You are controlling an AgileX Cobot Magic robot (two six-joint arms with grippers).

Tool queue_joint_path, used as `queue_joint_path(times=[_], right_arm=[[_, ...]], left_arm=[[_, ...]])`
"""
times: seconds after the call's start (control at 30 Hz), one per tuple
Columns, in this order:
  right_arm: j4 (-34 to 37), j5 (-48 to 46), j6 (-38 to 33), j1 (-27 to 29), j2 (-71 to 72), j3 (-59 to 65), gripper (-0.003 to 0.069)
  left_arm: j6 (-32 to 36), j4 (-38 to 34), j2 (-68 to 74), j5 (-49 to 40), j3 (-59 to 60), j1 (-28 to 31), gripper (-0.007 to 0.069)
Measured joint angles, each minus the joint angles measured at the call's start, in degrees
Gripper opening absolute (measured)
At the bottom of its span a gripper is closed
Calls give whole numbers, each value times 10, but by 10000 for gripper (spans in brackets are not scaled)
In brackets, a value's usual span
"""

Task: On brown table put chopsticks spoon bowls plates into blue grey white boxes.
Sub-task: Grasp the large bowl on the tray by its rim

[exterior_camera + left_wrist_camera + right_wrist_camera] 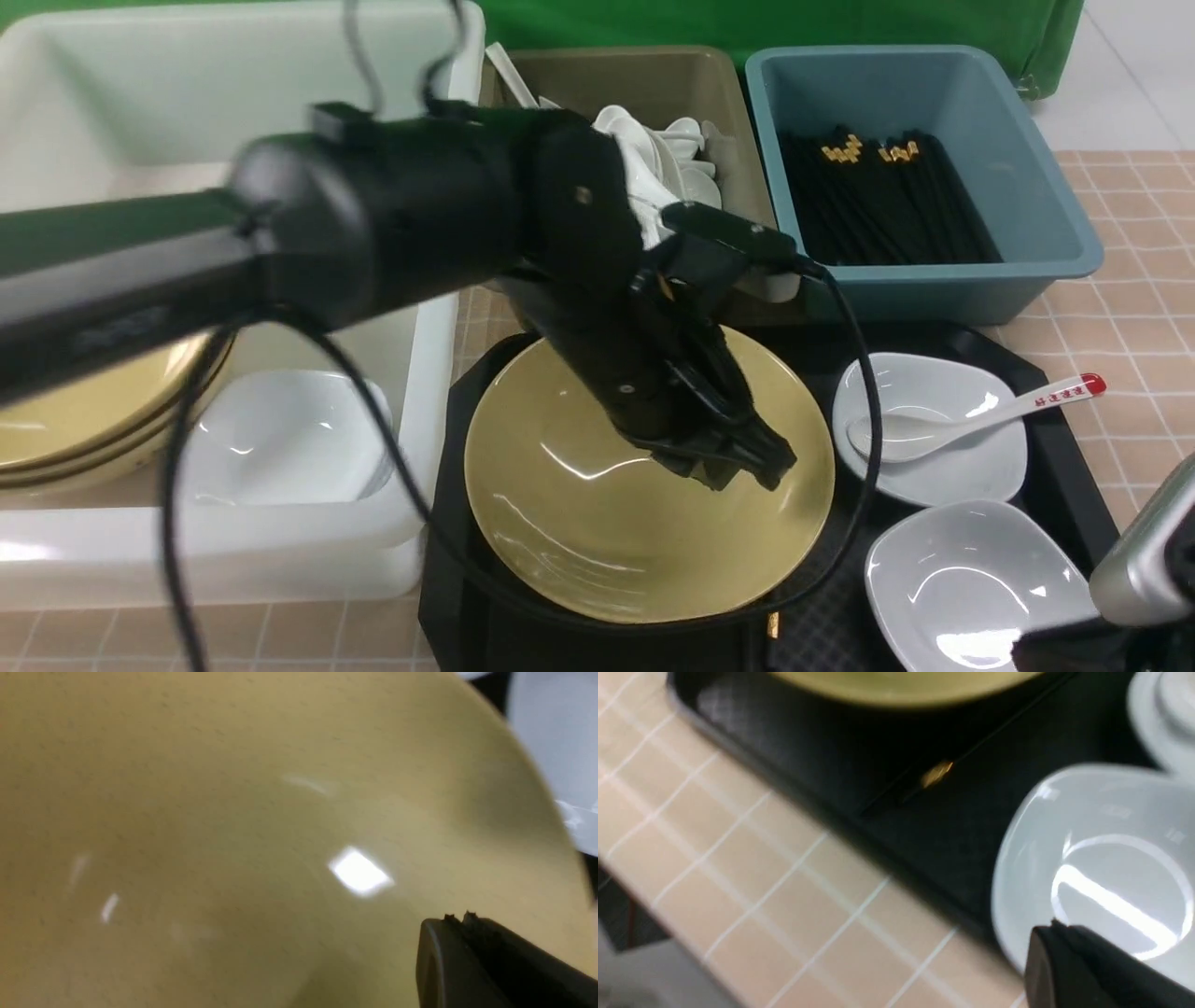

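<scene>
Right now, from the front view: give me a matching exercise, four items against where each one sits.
Items
1. black chopsticks bundle
2. red-tipped spoon
3. plain white spoons
4. stacked yellow bowls

Places
A. olive-grey box
B. large white box
C. blue box
D. white dish on the black tray

Pairs: 1-C, 2-D, 3-A, 4-B
</scene>
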State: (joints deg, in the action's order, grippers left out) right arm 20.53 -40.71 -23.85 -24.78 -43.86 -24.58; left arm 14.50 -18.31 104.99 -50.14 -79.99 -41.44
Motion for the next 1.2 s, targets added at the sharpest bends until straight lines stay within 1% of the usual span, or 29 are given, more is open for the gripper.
queue_joint_path(times=[0.1,0.17,0.2,0.23,0.3,0.33,0.37,0.4,0.47,0.5,0.6,0.67,0.7,0.73,0.77,0.8,0.83,0.9,0.93,1.0,1.07,1.2], right_arm=[[0,-45,5,0,0,0,38],[0,-44,6,0,0,0,38],[0,-36,6,0,0,0,38],[0,-35,6,0,0,0,38],[1,-16,6,0,0,-1,39],[1,-15,6,0,0,-1,39],[1,-11,6,0,0,-2,40],[1,-9,6,0,0,-2,40],[1,-9,6,0,0,-1,41],[2,-9,6,0,0,0,42],[2,-8,6,0,0,2,43],[2,-2,6,0,0,2,43],[2,-1,6,0,0,2,43],[2,4,6,0,0,2,44],[2,5,6,0,0,2,44],[2,8,7,0,0,2,44],[2,11,7,0,0,2,45],[2,14,7,0,0,2,46],[2,15,7,0,0,2,46],[2,18,7,0,0,2,47],[2,19,7,0,0,2,47],[2,21,7,0,0,2,48]], left_arm=[[-6,-6,40,2,-21,-11,5],[-3,-32,67,4,-29,-21,5],[8,-56,80,3,-35,-27,5],[8,-61,82,3,-35,-27,5],[46,-136,100,-1,-49,-34,5],[50,-142,100,-2,-50,-34,5],[80,-184,102,-13,-60,-36,5],[95,-207,101,-20,-68,-37,5],[119,-224,94,-33,-81,-37,6],[128,-220,87,-40,-94,-36,9],[128,-173,67,-50,-112,-30,30],[102,-64,40,-57,-123,-21,99],[98,-55,40,-57,-123,-20,99],[65,34,28,-62,-124,-12,163],[55,43,28,-63,-124,-11,171],[23,102,26,-67,-124,-6,232],[-13,140,26,-67,-123,0,286],[-50,189,33,-70,-123,5,387],[-52,192,33,-70,-123,5,387],[-63,215,44,-70,-123,6,456],[-67,232,59,-70,-123,6,489],[-69,266,92,-70,-123,6,494]])
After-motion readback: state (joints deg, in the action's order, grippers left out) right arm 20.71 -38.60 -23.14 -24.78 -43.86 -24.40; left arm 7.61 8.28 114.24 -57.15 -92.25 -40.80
